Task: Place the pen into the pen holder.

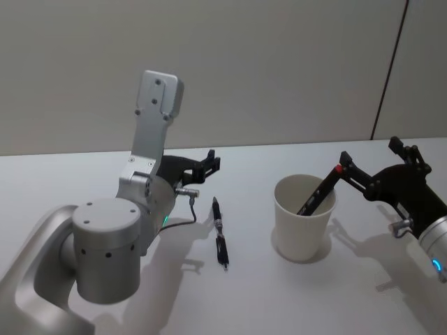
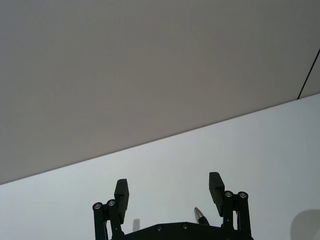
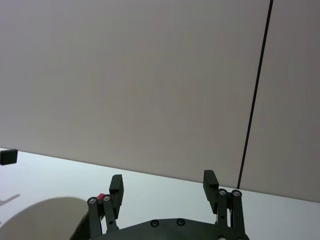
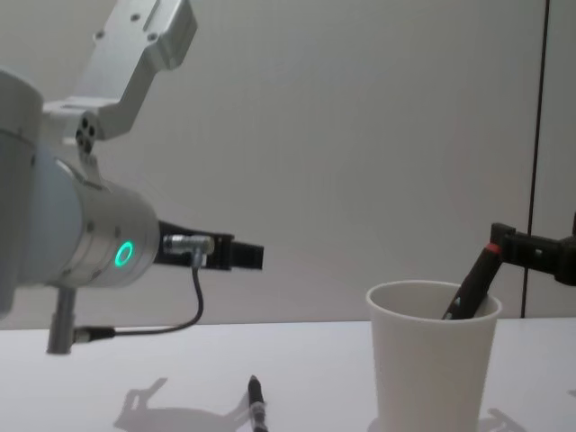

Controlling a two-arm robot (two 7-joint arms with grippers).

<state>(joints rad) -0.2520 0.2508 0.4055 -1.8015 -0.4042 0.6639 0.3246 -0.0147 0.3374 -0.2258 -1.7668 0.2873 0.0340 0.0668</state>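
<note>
A black pen (image 1: 221,232) lies flat on the white table between my arms; the chest view shows it low down (image 4: 258,409). The white pen holder (image 1: 303,222) stands upright to its right. A second dark pen with a red end (image 1: 320,192) leans inside it against the rim (image 4: 467,292). My right gripper (image 1: 368,151) hovers open just right of the holder, one fingertip (image 1: 345,160) beside the pen's red end. My left gripper (image 1: 209,166) is open above the table, just behind the lying pen, whose tip (image 2: 200,216) shows under its fingers (image 2: 216,186).
The white table (image 1: 244,300) has free room in front and on both sides of the holder. A plain grey wall stands behind, with a dark vertical seam (image 1: 388,70) at the right. My left arm's big grey joint (image 1: 105,248) fills the near left.
</note>
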